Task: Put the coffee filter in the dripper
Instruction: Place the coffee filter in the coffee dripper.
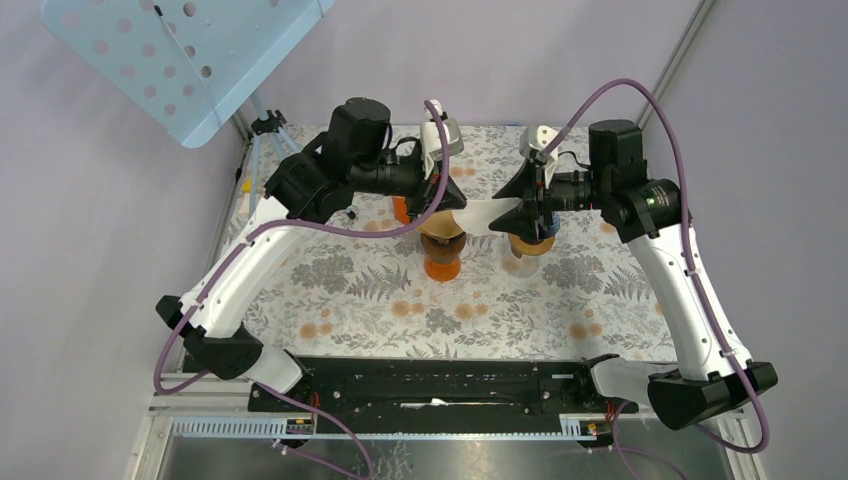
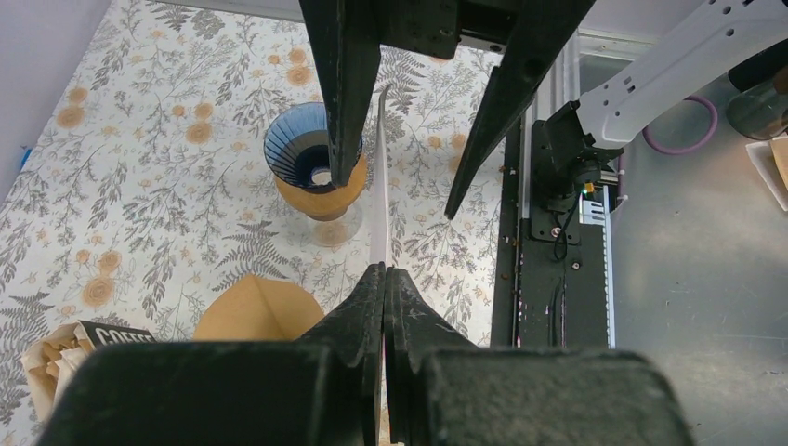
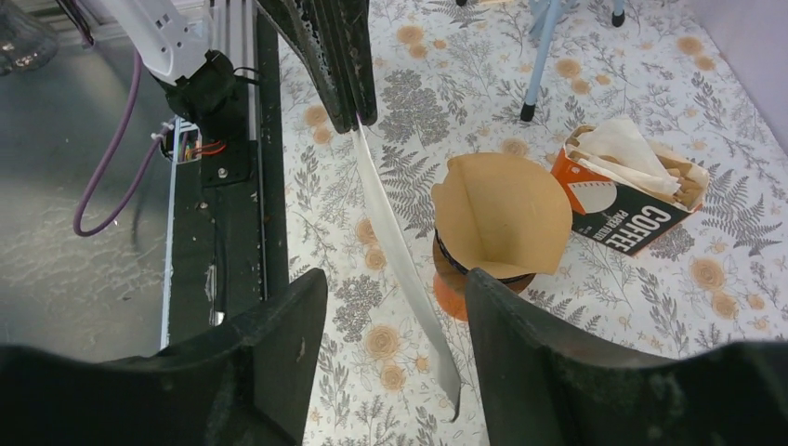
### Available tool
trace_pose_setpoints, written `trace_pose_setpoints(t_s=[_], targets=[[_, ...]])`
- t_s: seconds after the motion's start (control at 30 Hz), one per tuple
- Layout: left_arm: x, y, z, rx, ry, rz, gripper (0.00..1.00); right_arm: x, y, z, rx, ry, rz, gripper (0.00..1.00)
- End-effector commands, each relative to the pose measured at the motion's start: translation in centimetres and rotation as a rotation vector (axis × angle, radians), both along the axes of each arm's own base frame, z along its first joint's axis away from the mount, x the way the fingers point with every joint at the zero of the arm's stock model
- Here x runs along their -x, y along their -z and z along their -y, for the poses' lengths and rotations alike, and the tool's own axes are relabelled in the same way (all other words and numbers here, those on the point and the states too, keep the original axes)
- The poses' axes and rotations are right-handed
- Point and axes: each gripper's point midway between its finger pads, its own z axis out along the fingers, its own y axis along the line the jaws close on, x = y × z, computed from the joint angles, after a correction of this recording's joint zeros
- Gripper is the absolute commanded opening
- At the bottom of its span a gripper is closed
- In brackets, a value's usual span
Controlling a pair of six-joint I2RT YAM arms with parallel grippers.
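1. The left gripper point(image 2: 384, 274) is clenched on one edge of the white coffee filter point(image 3: 420, 316). It holds the filter in the air, edge-on to both wrist cameras, so the paper hangs as a thin flat sheet above the worktop point(image 2: 139, 139).
2. The right gripper point(image 3: 395, 275) is spread wide with a finger on each side of that sheet and neither finger touching it. This looks like a line-up for taking the far edge, either to receive the filter or to help pull the folded paper open into a cone.
3. Seen from above, the two grippers face each other at mid-worktop with the filter bridging the gap between them.
4. The orange dripper point(image 3: 451, 288) already carries a brown filter point(image 3: 502, 209), opened and seated in its mouth. In the top view it stands at about 7 o'clock from the held sheet.
5. The blue dripper point(image 2: 307, 149), on its clear glass base, sits at 3 o'clock from the orange one and its cone is bare. It is probably where the white filter is meant to go, since it lies almost under the right gripper.
6. The coffee filter box point(image 3: 632, 209) lies open at about 11 o'clock from the orange dripper, with spare papers poking out.
7. The task's filter is therefore not yet placed; it is aloft and well above either dripper.
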Motion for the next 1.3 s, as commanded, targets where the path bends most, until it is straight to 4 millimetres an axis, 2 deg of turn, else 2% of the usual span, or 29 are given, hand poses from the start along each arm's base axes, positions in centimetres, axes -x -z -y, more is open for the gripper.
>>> trace_pose_setpoints(t_s=[0.0, 0.13, 0.17, 0.23, 0.27, 0.37, 0.57, 0.7, 0.77, 0.93, 1.1, 1.27], targets=[[0.9, -1.0, 0.4, 0.035, 0.055, 0.040, 0.00, 0.6, 0.1, -0.7, -0.015, -0.041, 0.002, 0.59], [0.6, -1.0, 0.5, 0.031, 0.044, 0.042, 0.00, 1.0, 0.4, -1.0, -0.036, -0.052, -0.031, 0.39], [0.5, -1.0, 0.6, 0.031, 0.044, 0.042, 0.00, 1.0, 0.4, -1.0, -0.042, -0.054, -0.035, 0.31], [0.4, -1.1, 0.6, 0.031, 0.041, 0.046, 0.00, 1.1, 0.5, -1.1, -0.050, -0.051, -0.053, 0.08], [0.3, -1.1, 0.6, 0.033, 0.038, 0.049, 0.00, 1.1, 0.4, -1.1, -0.056, -0.049, -0.059, 0.01], [0.2, -1.6, 0.4, 0.050, 0.022, 0.070, 0.02, 1.2, -0.1, -1.3, -0.085, -0.031, -0.076, 0.00], [-0.4, -2.2, -1.4, 0.126, -0.027, 0.067, 0.65, 1.1, -2.5, -1.7, -0.157, 0.002, -0.127, 0.00], [-1.2, -2.2, -3.3, 0.201, -0.065, 0.017, 0.88, 1.7, -3.6, -2.0, -0.212, -0.026, -0.187, 0.00], [-1.2, -1.6, -3.4, 0.223, -0.053, -0.031, 0.94, 1.8, -3.9, -2.1, -0.248, -0.039, -0.246, 0.00], [0.0, -0.7, -1.9, 0.285, 0.051, -0.194, 0.94, 1.1, -4.4, -2.2, -0.310, -0.047, -0.324, 0.00], [0.4, -0.2, -1.0, 0.314, 0.115, -0.298, 0.77, 0.3, -3.9, -2.1, -0.314, -0.020, -0.339, 0.00], [0.1, 0.5, -0.1, 0.318, 0.154, -0.386, 0.54, 0.0, -3.6, -2.1, -0.325, -0.019, -0.346, 0.00]])
